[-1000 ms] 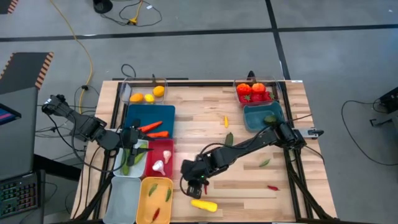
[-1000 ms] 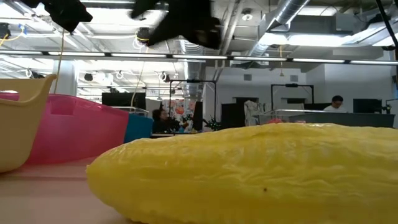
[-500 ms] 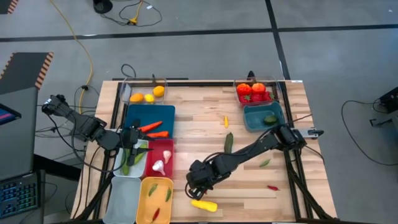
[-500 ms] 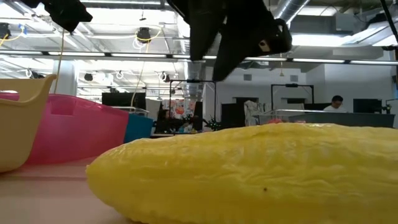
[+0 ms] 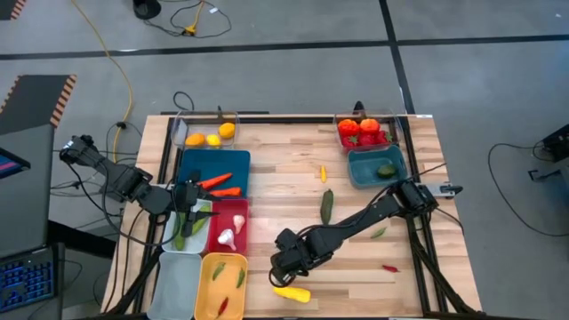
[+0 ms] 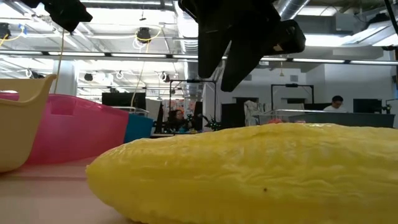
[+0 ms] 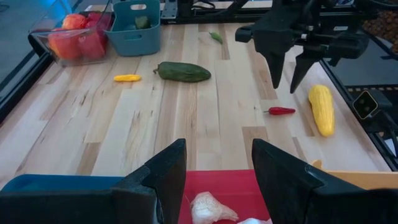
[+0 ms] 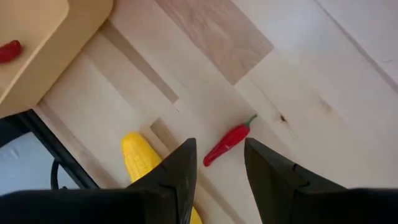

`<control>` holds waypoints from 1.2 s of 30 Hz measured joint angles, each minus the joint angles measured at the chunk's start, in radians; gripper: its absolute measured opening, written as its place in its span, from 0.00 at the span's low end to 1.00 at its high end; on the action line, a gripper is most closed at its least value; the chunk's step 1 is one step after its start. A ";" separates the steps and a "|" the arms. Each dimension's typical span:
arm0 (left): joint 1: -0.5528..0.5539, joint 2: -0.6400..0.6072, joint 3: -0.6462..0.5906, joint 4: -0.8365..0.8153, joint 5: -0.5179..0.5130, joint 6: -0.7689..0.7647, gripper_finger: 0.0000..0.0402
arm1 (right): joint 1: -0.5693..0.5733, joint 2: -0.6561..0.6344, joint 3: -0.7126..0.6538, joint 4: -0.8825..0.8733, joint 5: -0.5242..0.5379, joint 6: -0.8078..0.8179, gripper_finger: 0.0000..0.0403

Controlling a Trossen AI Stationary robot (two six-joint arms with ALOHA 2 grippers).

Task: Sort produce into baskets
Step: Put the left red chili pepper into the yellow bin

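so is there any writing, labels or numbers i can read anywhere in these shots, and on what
None that can be read.
The small square tag by the table edge, beside the yellow squash, carries a mark too small to make out.
The screen off the table's left side glows, but nothing on it is legible.
The baskets, such as the teal one, and the produce bear no lettering.

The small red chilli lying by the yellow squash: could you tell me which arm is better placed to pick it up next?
Right, probably: the right gripper hangs open over the red chilli, while the left gripper sits at the bins.
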 joint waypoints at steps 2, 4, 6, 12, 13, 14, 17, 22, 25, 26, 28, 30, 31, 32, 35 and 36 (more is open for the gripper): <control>0.000 0.000 0.000 0.000 0.000 0.000 0.42 | 0.006 0.000 0.000 0.000 0.027 0.001 0.40; 0.000 0.000 0.000 0.000 0.000 0.000 0.42 | 0.011 0.000 0.000 -0.001 0.046 0.011 0.40; 0.000 0.000 0.000 0.000 0.001 0.000 0.42 | 0.013 0.005 0.000 0.000 0.048 0.029 0.40; 0.000 0.000 0.000 -0.005 0.003 0.000 0.42 | 0.020 0.046 0.001 0.006 0.045 0.053 0.40; 0.000 0.000 0.000 -0.010 0.003 0.000 0.42 | 0.021 0.050 0.000 0.005 0.045 0.053 0.40; 0.000 0.000 0.000 -0.012 0.003 0.000 0.42 | 0.022 0.058 0.000 0.006 0.042 0.053 0.40; 0.000 0.000 0.000 -0.019 0.003 0.000 0.42 | 0.020 0.081 0.000 0.004 0.021 0.054 0.40; 0.000 0.000 0.000 -0.026 0.003 0.000 0.42 | 0.016 0.116 0.000 0.003 -0.007 0.062 0.40; 0.000 0.000 0.000 -0.032 0.002 0.000 0.42 | 0.016 0.133 0.000 -0.003 -0.011 0.076 0.40; 0.000 0.000 0.000 -0.032 0.002 0.000 0.42 | 0.016 0.135 0.000 -0.006 -0.012 0.077 0.40; 0.000 0.000 0.000 -0.032 0.002 0.000 0.42 | 0.016 0.145 0.001 0.001 -0.011 0.077 0.40; 0.000 0.000 0.000 -0.033 0.001 0.000 0.42 | 0.016 0.149 0.000 0.000 -0.017 0.077 0.40; 0.000 0.000 0.000 -0.034 0.001 0.000 0.42 | 0.016 0.149 0.000 -0.001 -0.025 0.077 0.39; 0.000 0.000 0.000 -0.035 0.000 0.000 0.42 | 0.016 0.149 0.000 -0.002 -0.032 0.077 0.38; 0.000 0.000 0.000 -0.036 0.000 0.000 0.42 | 0.011 0.148 0.000 -0.003 -0.038 0.077 0.32; 0.000 0.000 0.000 -0.037 0.000 0.000 0.42 | 0.011 0.148 0.000 -0.004 -0.038 0.077 0.30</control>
